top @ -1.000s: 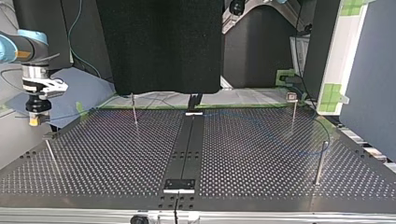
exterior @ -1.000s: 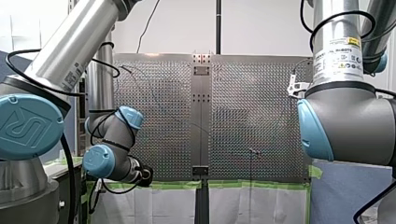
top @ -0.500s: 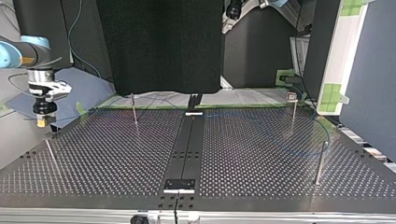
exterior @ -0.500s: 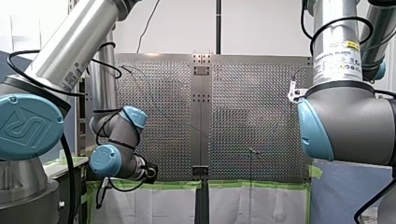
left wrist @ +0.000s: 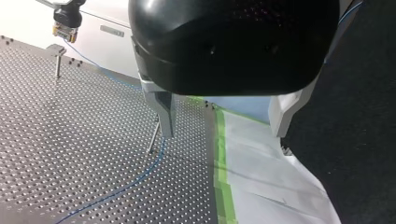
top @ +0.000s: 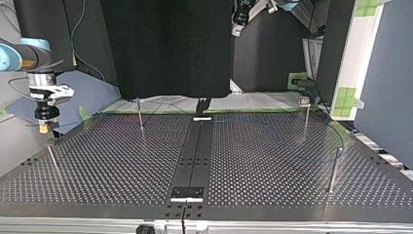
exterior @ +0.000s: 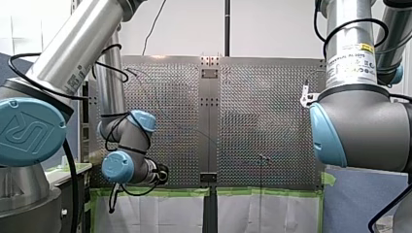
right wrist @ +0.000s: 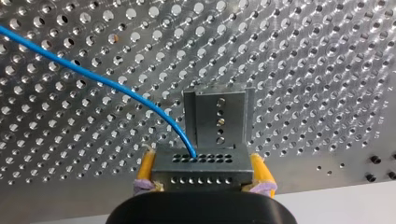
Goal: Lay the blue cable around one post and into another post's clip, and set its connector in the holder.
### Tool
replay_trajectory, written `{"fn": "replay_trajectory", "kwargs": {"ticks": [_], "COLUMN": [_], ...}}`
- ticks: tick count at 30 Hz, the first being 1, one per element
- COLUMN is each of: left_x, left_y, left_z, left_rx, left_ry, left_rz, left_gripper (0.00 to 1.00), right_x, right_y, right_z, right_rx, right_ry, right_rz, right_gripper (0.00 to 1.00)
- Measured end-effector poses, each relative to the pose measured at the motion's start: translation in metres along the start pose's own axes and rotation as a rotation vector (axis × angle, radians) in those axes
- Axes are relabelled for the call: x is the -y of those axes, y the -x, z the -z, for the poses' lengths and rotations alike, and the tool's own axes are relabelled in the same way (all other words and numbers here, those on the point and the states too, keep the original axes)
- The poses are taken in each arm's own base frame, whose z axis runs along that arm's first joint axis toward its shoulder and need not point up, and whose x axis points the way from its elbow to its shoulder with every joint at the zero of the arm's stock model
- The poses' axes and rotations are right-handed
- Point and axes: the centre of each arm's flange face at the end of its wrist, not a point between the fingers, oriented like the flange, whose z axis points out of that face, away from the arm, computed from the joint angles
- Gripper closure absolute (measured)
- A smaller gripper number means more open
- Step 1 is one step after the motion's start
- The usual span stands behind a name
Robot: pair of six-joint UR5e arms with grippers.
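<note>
In the right wrist view my right gripper (right wrist: 204, 163) is shut on the perforated metal connector (right wrist: 201, 179), one yellow pad (right wrist: 146, 169) on each side. The blue cable (right wrist: 93, 77) leaves the connector's face and arcs away over the table. The metal holder (right wrist: 219, 116) stands just ahead of the connector, apart from it. In the top view my right gripper (top: 43, 127) hangs above the holder (top: 51, 142) at the table's left edge. My left gripper (left wrist: 223, 133) is open out beyond the table's taped edge, away from the thin posts (left wrist: 153, 137).
Thin posts stand on the perforated table (top: 122, 165): one (top: 140, 114) far left of the middle, one with a clip (top: 306, 117) far right, one (top: 333, 168) near right. The cable (left wrist: 126, 186) lies slack on the table past the left gripper. Green tape (left wrist: 224, 186) edges the table.
In the front view my left arm has swung rightward toward the table's middle. My right gripper has shifted slightly toward the table over the holder in the top view, still holding the connector.
</note>
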Motion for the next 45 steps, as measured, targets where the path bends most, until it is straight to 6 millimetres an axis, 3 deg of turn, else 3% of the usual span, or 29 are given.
{"fn": "replay_trajectory", "kwargs": {"ticks": [18,29,45], "left_x": [0.009,0.023,0.021], "left_y": [0.009,0.028,0.031], "left_z": [-0.017,-0.044,-0.047], "left_rx": [0.005,0.085,0.098], "left_ry": [0.001,0.016,0.039], "left_rz": [0.002,0.015,0.008], "left_gripper": [0.00,0.00,0.00], "right_x": [-0.001,-0.002,-0.003], "right_y": [-0.016,-0.017,-0.014], "right_z": [-0.010,-0.010,-0.011], "right_rx": [-0.001,0.000,0.010], "right_ry": [-0.035,-0.036,-0.044], "right_rz": [-0.024,-0.025,-0.035], "right_gripper": [1.00,1.00,1.00]}}
